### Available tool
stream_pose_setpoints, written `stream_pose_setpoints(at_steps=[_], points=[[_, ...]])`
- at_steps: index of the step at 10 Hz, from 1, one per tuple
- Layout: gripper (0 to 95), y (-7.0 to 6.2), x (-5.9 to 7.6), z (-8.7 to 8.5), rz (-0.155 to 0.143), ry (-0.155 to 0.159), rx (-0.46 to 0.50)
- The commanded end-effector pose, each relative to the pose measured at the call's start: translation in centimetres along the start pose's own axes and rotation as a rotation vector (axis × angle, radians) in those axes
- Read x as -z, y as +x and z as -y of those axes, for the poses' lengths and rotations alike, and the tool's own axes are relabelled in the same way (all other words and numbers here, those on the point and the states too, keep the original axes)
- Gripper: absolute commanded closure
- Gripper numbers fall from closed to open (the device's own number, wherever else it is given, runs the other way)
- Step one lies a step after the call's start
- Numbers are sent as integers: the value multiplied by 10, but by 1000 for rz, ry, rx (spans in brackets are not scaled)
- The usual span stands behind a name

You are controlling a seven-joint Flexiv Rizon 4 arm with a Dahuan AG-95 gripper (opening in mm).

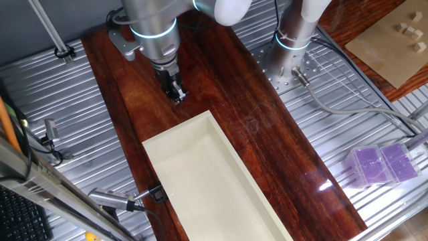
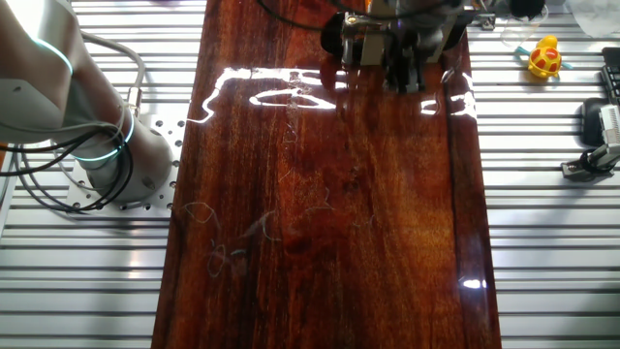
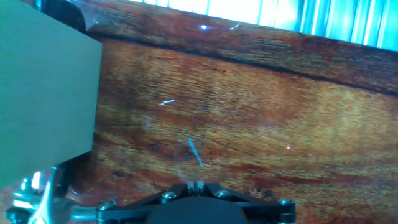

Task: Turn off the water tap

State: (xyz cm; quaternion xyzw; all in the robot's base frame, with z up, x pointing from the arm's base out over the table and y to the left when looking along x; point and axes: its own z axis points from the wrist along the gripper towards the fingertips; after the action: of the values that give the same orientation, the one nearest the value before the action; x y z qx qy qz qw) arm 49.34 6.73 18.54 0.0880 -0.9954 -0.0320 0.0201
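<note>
The arm is hanging over the far part of the dark wooden desk, with its gripper pointing down well above the wood and not touching anything that shows. In the hand view the fingers are sitting together at the bottom edge, with only a thin seam between their tips; they are holding nothing. A cream rectangular tray is lying on the desk, near and slightly right of the gripper in one fixed view; its far short end is coming close to the fingers but stays apart from them. In the hand view a flat grey-green panel is filling the left side; I cannot tell what it is. The metal fitting at the near left edge of the desk is a camera on a small black clamp, well apart from the gripper. A purple plastic box is resting on the ribbed metal at right. In the other fixed view a yellow toy is sitting at far right.
</note>
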Motion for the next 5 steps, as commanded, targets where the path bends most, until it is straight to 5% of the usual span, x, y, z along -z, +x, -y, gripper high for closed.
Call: stream_pose_setpoints(at_steps=[1,5], points=[[950,0,0,0,-29,-4,127],[950,6,-3,-13,-21,-46,82]])
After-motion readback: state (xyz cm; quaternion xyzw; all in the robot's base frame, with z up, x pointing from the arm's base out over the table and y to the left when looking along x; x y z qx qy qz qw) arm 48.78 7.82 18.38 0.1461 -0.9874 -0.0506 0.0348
